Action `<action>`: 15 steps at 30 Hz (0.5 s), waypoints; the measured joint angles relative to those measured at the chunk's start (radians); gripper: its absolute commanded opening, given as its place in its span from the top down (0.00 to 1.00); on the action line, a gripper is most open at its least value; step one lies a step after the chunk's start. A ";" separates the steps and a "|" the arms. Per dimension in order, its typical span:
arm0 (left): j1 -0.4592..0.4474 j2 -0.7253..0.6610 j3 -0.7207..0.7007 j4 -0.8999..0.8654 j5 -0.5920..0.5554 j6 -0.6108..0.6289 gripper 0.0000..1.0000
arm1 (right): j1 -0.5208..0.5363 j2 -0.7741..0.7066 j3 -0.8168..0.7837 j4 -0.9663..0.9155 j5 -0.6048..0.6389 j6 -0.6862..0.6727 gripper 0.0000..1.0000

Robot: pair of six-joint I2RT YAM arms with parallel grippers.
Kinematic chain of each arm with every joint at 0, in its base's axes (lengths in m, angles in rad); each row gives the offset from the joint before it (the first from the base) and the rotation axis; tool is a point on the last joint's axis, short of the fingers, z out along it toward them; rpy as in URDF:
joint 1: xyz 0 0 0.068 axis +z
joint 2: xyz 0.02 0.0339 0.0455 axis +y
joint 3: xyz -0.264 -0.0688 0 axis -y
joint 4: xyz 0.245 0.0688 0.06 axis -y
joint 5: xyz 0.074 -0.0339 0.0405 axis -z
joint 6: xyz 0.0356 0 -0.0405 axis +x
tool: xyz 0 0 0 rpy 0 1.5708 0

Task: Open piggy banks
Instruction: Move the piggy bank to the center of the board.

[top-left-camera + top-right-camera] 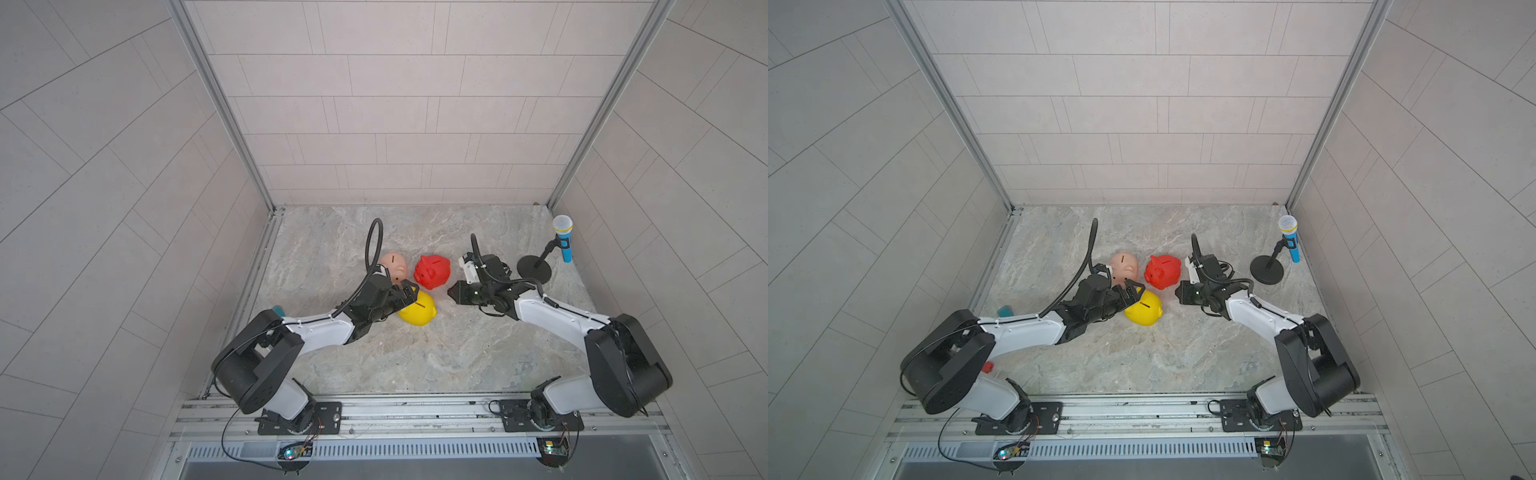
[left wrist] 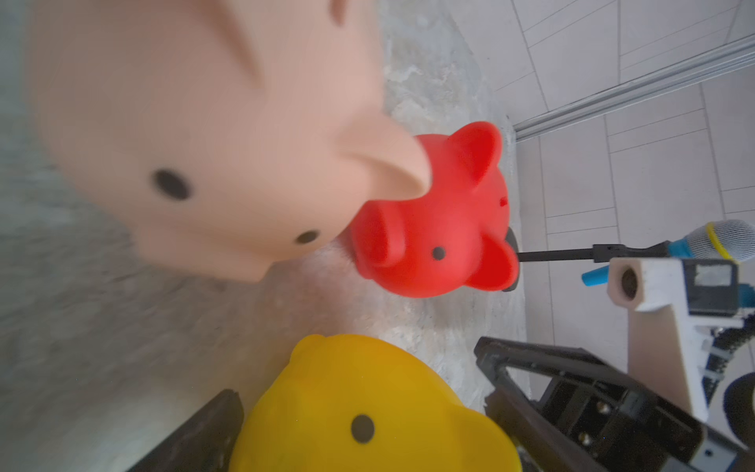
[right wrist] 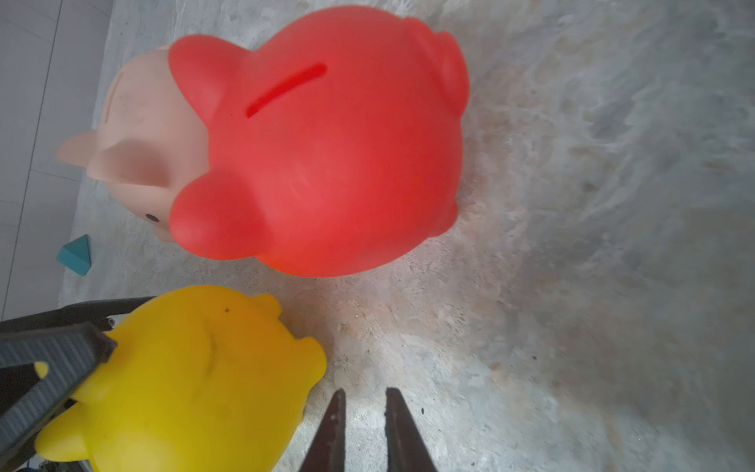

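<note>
Three piggy banks stand close together mid-table with their coin slots up and their bellies hidden: a yellow one (image 1: pixel 417 313), a pale pink one (image 1: pixel 395 266) and a red one (image 1: pixel 432 272). My left gripper (image 1: pixel 409 293) is wide open with one finger on either side of the yellow pig's head (image 2: pixel 367 408). A gap shows beside one finger (image 2: pixel 510 388). To the right of the red pig, my right gripper (image 1: pixel 451 293) points at the pigs. In the right wrist view its fingers (image 3: pixel 363 394) are a narrow gap apart with only floor between them, beside the yellow pig (image 3: pixel 196 376).
A blue toy microphone (image 1: pixel 563 239) on a black stand (image 1: pixel 534 270) is at the back right, just behind my right wrist. A teal block (image 1: pixel 1005 311) lies by the left wall near my left arm. Tiled walls close in three sides.
</note>
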 measured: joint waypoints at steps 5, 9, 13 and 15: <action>-0.001 0.089 0.089 0.062 0.058 0.019 0.00 | 0.000 -0.009 -0.031 -0.015 0.037 -0.005 0.83; -0.002 0.093 0.100 0.068 0.089 0.047 0.00 | 0.000 0.008 -0.032 -0.003 0.038 -0.007 0.84; -0.002 0.087 0.101 0.043 0.096 0.074 0.00 | 0.000 0.029 -0.027 0.009 0.037 -0.016 0.84; -0.001 0.087 0.101 0.033 0.098 0.080 0.00 | 0.000 0.043 -0.014 0.010 0.036 -0.023 0.84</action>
